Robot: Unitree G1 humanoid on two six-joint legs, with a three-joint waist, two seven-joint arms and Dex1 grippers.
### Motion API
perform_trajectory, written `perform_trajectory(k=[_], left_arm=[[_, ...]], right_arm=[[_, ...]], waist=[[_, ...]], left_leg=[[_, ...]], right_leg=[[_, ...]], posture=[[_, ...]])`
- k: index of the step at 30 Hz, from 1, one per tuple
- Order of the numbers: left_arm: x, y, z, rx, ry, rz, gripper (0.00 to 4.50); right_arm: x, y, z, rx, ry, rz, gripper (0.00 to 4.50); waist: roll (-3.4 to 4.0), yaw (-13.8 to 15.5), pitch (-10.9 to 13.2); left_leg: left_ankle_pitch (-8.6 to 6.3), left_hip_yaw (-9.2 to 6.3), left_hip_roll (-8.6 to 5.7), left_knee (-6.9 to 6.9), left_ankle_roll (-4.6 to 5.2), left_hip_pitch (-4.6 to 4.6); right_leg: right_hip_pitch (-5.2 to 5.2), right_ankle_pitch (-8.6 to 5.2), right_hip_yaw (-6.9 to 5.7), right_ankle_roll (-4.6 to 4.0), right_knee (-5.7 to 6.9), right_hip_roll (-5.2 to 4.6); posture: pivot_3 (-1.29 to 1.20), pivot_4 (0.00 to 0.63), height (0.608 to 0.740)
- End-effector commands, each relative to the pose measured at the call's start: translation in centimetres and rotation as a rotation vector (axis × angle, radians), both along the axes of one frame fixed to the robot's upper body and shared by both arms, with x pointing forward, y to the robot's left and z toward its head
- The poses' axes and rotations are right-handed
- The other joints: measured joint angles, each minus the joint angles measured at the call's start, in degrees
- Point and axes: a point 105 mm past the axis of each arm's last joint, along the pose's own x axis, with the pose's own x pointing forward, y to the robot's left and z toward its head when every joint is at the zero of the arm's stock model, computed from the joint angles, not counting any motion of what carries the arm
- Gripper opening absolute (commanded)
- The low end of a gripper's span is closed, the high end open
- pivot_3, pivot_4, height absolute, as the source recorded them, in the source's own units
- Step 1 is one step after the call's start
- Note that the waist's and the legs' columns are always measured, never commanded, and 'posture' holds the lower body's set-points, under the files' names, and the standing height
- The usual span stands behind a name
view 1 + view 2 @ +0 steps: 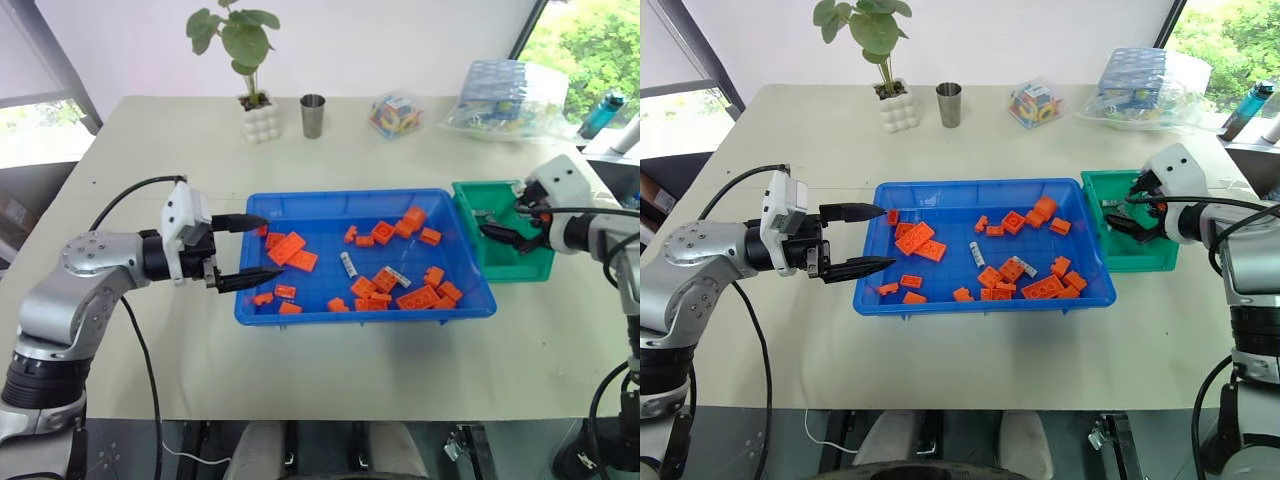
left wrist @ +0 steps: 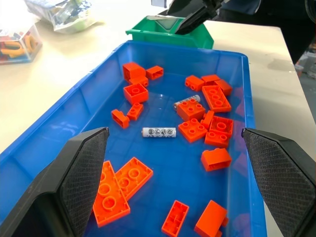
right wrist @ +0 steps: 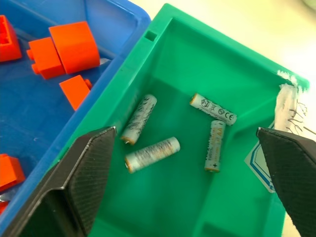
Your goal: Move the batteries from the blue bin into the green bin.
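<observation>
Four batteries in the green bin, two still among the bricks in the blue bin.

Your right gripper [image 3: 182,182] hangs spread and empty over the green bin [image 1: 470,200], whose floor holds four batteries [image 3: 152,154]. That bin sits touching the blue bin [image 1: 300,200] along its right wall. Your left gripper [image 1: 242,252] is spread wide over the blue bin's left rim, holding nothing. One battery [image 2: 158,132] lies on bare blue floor mid-tray; another [image 2: 187,100] rests against orange bricks [image 2: 192,129]. The tabletop [image 1: 330,360] in front is bare.

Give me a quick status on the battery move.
Both grippers open, empty: left, right. Four silver batteries in green plastic bin. Two remain in blue tray among orange bricks.
</observation>
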Motion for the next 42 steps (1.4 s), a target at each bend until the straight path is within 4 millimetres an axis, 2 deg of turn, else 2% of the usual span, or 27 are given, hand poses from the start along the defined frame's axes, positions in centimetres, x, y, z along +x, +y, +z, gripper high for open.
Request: perform_trajectory(k=[1,4,7,12,14,17,25,31,35,38,42], left_arm=[[-0.4,-0.3,0.9,-0.004,-0.045,-0.016,4.50],[-0.3,-0.2,0.9,-0.004,-0.045,-0.012,4.50],[-0.2,-0.2,0.9,-0.003,-0.045,-0.011,4.50],[-0.2,-0.4,0.9,-0.001,-0.046,-0.014,4.50],[-0.3,-0.4,0.9,-0.001,-0.042,-0.016,4.50],[-0.5,-0.6,0.6,-0.002,-0.036,-0.022,4.50],[-0.5,-1.1,0.5,-0.002,-0.038,-0.034,4.50],[-0.5,-1.1,0.7,-0.001,-0.044,-0.033,4.50],[-0.5,-1.1,0.8,-0.002,-0.048,-0.032,4.50],[-0.5,-1.1,0.8,-0.002,-0.049,-0.032,4.50],[-0.5,-1.1,0.8,-0.002,-0.048,-0.035,4.50]], right_arm=[[0.6,1.9,4.1,0.018,-0.146,0.066,4.43],[0.8,4.9,5.5,0.054,-0.189,0.169,4.43],[0.4,9.2,4.8,0.094,-0.152,0.313,4.43],[-0.7,14.3,0.4,0.213,0.015,0.378,4.43],[-1.8,16.8,-1.3,0.242,0.079,0.426,4.43],[-2.8,19.5,-3.1,0.260,0.139,0.469,4.43],[-3.3,22.2,-6.1,0.236,0.247,0.517,4.43],[-2.2,22.1,-8.0,0.187,0.253,0.491,4.43],[-1.9,22.0,-8.5,0.189,0.255,0.491,4.43],[-1.6,21.8,-8.6,0.186,0.243,0.485,3.64],[-1.8,21.7,-8.1,0.197,0.232,0.493,1.75]], waist=[[0.03,-0.07,0.02],[0.04,-0.41,0.03],[0.04,-0.16,0.03],[0.03,0.19,0.02],[0.03,0.17,0.03],[0.04,-0.09,0.03],[0.04,-0.10,0.03],[0.03,-0.18,0.02],[0.02,-0.14,0.02],[0.02,-0.14,0.02],[0.02,-0.16,0.02]], left_leg=[[0.00,0.00,0.00,0.00,0.00,0.00],[0.01,0.00,0.04,0.00,-0.02,0.00],[0.02,-0.02,0.07,-0.01,-0.03,0.00],[0.02,-0.07,0.02,0.00,-0.03,-0.01],[0.02,-0.09,-0.02,0.00,-0.03,-0.04],[0.01,-0.10,-0.02,0.00,-0.02,-0.05],[0.01,-0.11,-0.04,0.00,-0.02,-0.04],[0.01,-0.10,-0.04,0.00,-0.02,-0.04],[0.01,-0.11,-0.04,0.00,-0.02,-0.02],[0.01,-0.11,-0.04,0.01,-0.02,-0.02],[0.01,-0.11,-0.04,0.01,-0.02,-0.01]], right_leg=[[0.00,0.00,0.00,0.00,0.00,0.01],[-0.03,0.00,0.01,0.00,0.00,0.04],[-0.03,0.00,0.00,0.00,0.01,0.07],[0.01,0.00,-0.01,0.00,0.02,0.01],[0.00,0.00,-0.01,0.00,0.03,-0.03],[-0.03,0.00,-0.01,0.00,0.04,-0.02],[-0.03,0.00,-0.02,0.00,0.05,0.01],[-0.04,0.00,-0.02,0.00,0.06,0.03],[-0.02,0.00,-0.03,0.00,0.07,0.04],[-0.01,0.00,-0.03,0.00,0.07,0.04],[-0.02,0.00,-0.03,0.00,0.08,0.03]], posture=[[0.00,0.150,0.716],[0.00,0.150,0.716],[0.00,0.150,0.716],[0.00,0.150,0.716],[0.00,0.150,0.716],[0.00,0.150,0.716],[0.00,0.150,0.716],[0.00,0.150,0.716],[0.00,0.150,0.716],[0.00,0.150,0.716],[0.00,0.150,0.716]])
